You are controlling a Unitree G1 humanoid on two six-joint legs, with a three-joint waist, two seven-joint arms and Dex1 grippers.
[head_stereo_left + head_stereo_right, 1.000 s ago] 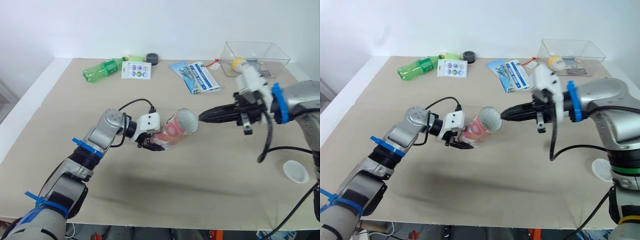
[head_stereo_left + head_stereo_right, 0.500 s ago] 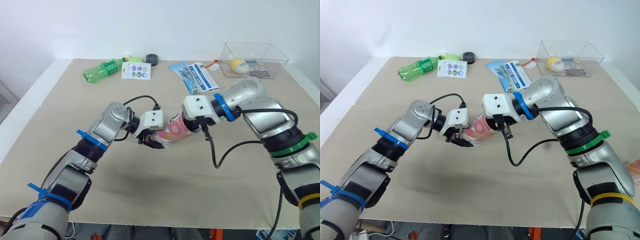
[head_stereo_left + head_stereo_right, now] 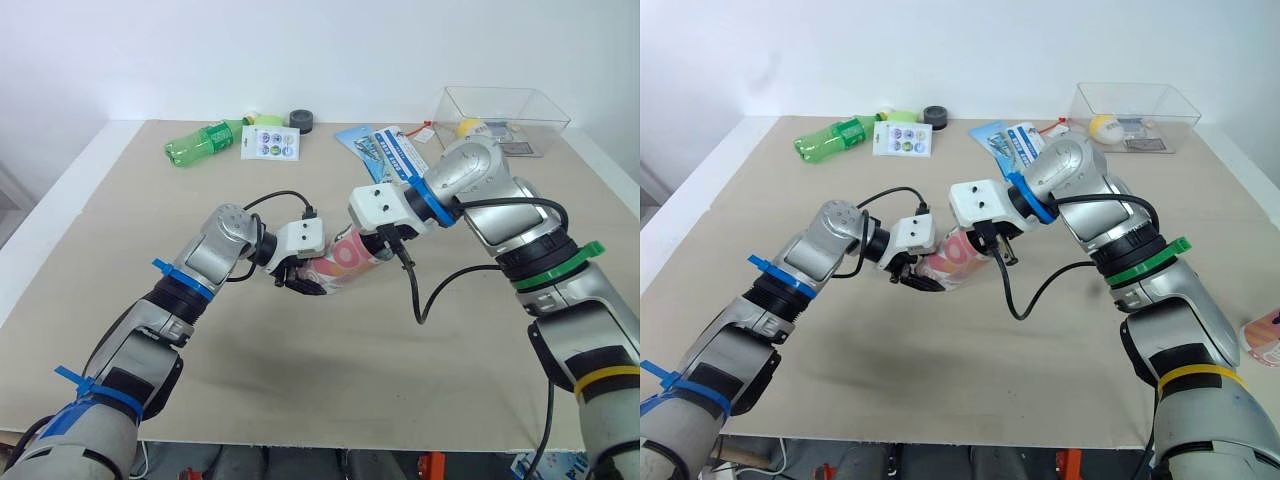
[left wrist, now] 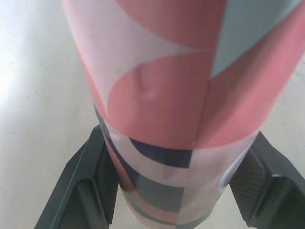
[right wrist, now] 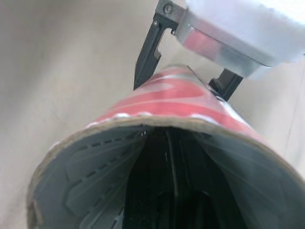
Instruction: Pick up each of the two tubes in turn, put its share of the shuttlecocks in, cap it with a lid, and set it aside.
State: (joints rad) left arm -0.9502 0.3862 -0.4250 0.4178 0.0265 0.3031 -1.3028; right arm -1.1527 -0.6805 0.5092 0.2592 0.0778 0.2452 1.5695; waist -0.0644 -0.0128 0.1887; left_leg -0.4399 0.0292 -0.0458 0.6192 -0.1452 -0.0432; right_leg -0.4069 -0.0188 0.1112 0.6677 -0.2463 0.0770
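Note:
A pink, red and white patterned tube (image 3: 345, 262) lies tilted just above the table's middle, its open mouth toward the right. My left gripper (image 3: 300, 281) is shut on its lower end, with a black finger (image 4: 102, 183) pressed on each side of the tube (image 4: 162, 95). My right gripper (image 5: 169, 143) reaches into the open mouth, its black fingers together inside the grey inner wall (image 5: 95, 176); its white wrist block (image 3: 385, 208) sits at the rim. Anything deeper inside is hidden. Another pink patterned object (image 3: 1265, 340) shows at the table's right edge.
Along the far edge lie a green bottle (image 3: 205, 140), a sticker card (image 3: 272, 140), a black roll (image 3: 303, 119) and a blue booklet (image 3: 395, 152). At the back right, a clear box (image 3: 505, 115) holds a yellow ball (image 3: 470, 126).
A second ago my right gripper pointed at the tube's mouth from the right; it has since slid inside. The left gripper keeps its hold and the tube has hardly moved.

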